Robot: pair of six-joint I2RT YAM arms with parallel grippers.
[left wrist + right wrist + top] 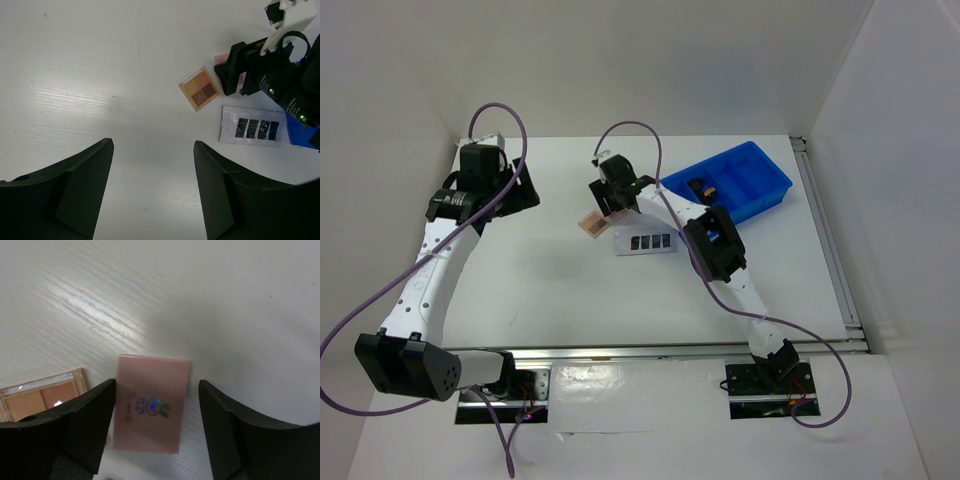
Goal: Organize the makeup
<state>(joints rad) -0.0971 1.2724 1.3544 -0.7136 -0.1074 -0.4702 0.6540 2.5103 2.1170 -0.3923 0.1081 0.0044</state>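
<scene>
A pink square compact [150, 405] with a small blue and green print lies flat on the white table. My right gripper [157, 385] is open, with one finger on each side of the compact and a gap on its right side. A tan compact [42, 400] lies just to its left and also shows in the top view [595, 225] and the left wrist view [200, 89]. A grey strip palette [647, 242] with four dark pans lies to the right of the tan compact. My left gripper [152, 145] is open and empty over bare table at the far left [515, 188].
A blue divided bin [730, 183] stands at the far right with small dark items in one compartment. White walls close in the table on three sides. The right arm [715, 245] reaches across beside the grey palette.
</scene>
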